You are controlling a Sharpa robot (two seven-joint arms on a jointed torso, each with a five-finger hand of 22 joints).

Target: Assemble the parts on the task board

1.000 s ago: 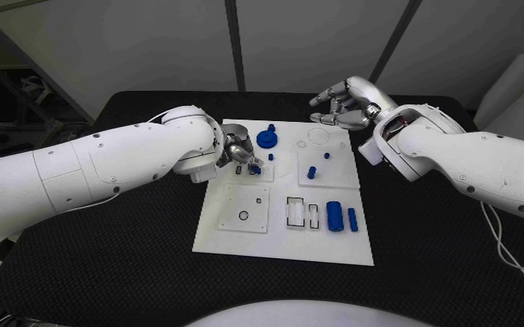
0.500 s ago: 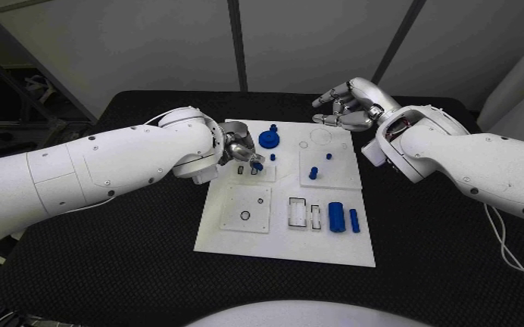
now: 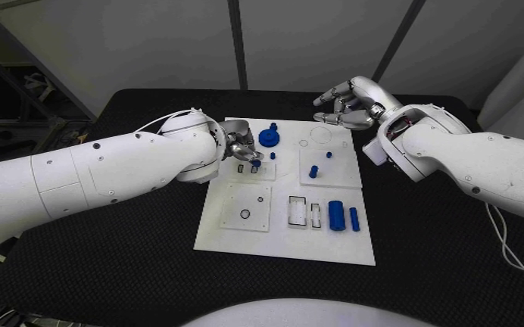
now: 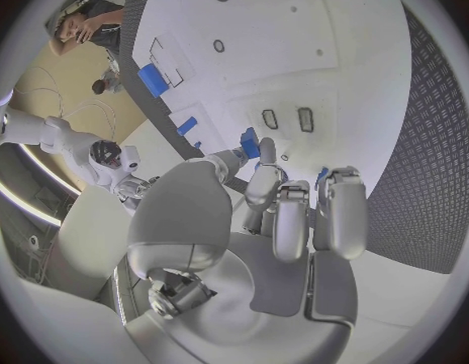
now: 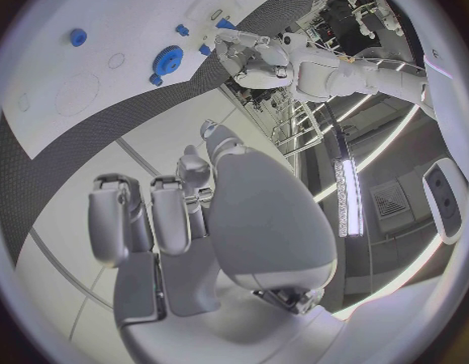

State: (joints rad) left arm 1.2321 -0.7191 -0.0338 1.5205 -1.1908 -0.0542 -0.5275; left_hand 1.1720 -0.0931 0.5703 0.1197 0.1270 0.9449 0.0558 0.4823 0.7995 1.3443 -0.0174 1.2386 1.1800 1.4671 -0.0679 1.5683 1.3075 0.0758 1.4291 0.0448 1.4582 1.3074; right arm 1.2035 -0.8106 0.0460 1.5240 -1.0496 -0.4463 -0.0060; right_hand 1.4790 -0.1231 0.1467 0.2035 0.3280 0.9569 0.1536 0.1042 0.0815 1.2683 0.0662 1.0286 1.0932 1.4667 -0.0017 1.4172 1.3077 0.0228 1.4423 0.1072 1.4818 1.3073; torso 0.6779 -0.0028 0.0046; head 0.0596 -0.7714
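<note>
Two hands show on my head feed. My left hand (image 3: 242,151) sits over the task board (image 3: 286,250) on the black tabletop (image 3: 131,266), its fingers pinching a small blue part (image 3: 254,166) above the board's upper left slots. My right hand (image 3: 350,107) hovers past the board's far edge, fingers curled, holding nothing. A blue gear (image 3: 269,140) rests near the left hand. From the left wrist, the fingers (image 4: 263,182) grip the blue part. From the right wrist, curled fingers (image 5: 169,214) hang clear of the board.
</note>
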